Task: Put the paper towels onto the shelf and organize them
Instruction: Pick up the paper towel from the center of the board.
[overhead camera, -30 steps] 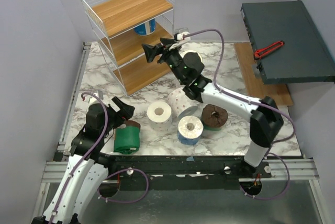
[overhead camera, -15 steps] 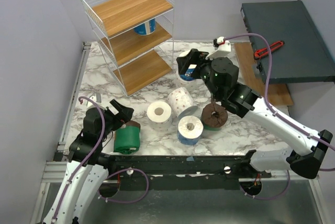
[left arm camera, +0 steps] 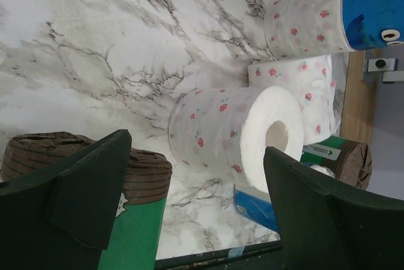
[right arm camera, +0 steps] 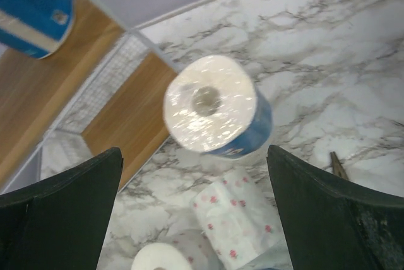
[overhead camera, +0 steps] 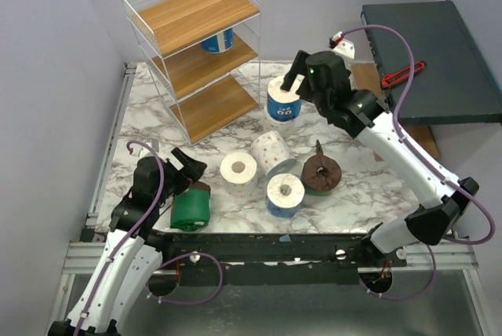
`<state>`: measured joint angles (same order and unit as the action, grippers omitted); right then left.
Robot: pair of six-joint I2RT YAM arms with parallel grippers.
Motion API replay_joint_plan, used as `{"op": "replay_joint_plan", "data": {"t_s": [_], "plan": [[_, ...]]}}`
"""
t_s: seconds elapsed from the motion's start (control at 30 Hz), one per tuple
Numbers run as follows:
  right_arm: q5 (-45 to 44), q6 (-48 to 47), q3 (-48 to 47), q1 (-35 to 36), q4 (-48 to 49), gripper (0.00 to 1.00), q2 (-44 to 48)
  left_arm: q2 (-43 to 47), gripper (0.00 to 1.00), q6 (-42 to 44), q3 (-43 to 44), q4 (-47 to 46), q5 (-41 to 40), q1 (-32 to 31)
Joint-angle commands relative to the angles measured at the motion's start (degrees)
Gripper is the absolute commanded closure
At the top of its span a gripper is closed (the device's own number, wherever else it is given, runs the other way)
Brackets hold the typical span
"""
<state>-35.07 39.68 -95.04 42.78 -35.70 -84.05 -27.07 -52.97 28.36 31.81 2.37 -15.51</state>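
- Grasp of the upright blue-wrapped roll looks like the step in hand. It stands on the tabletop just right of the shelf, with the right tool hovering over it.
- The right tool's fingers are spread wide and pinch nothing. In the wrist view the roll sits below the gap, apart from both fingers.
- To do it well, I would centre the gap over the hollow core and come straight down so each finger passes outside the wrapper. I would then close across the roll's middle rather than its top rim, since soft paper dents and the film may slip.
- A second blue roll lies on the shelf's middle board, so setting this one beside it would keep like with like.
- The left tool is also spread and holds nothing, just beside the green-wrapped roll. A speckled roll lies ahead of it.
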Motion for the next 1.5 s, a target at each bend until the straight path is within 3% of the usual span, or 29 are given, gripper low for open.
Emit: {"op": "replay_joint_plan", "data": {"t_s": [0.0,0.37,1.13,1.47], "plan": [[12.4,2.2,1.4,-9.3,-3.8,0.0,-1.6,-1.6,0.09,-0.4,-0.1,-2.9,1.8,0.0],[24.1,1.2,7.1,-17.1,5.6,0.1,-5.9,-5.0,0.09,0.3,-0.4,-4.2,3.4,0.0],[23.4,-3.1,0.3,-17.1,4.9,0.13,-16.3,-4.3,0.09,0.0,-2.7,-4.8,3.2,0.0],[23.4,-4.4,1.2,-17.1,4.3,0.23,-18.0,-3.8,0.09,-0.4,-3.6,-4.7,3.1,0.0]]}}
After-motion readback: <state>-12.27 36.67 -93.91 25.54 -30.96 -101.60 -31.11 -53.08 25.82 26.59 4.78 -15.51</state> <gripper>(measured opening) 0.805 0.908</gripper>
